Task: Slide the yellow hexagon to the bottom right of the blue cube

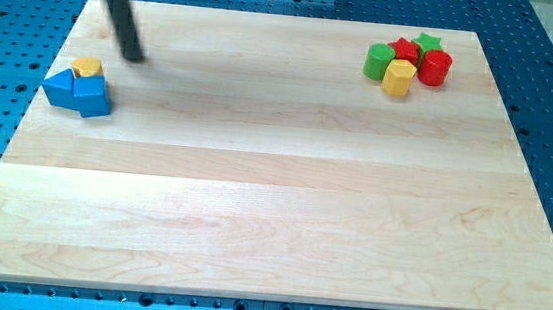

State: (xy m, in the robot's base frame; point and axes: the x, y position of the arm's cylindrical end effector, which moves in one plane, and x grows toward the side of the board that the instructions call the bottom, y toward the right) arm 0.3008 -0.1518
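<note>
The yellow hexagon [399, 76] stands at the view's top right, at the bottom of a tight cluster of blocks. The blue cube [93, 97] sits near the board's left edge, touching a blue wedge-like block [60, 86] on its left and a small yellow block [86, 65] just above it. My tip [136, 59] rests on the board up and to the right of the blue cube, a short gap from the small yellow block. It is far to the left of the yellow hexagon.
Around the yellow hexagon are a green cylinder [378, 61] to its left, a red block [404, 52] above it, a green star [427, 42] and a red cylinder [435, 67] to its right. The wooden board [270, 225] lies on a blue perforated table.
</note>
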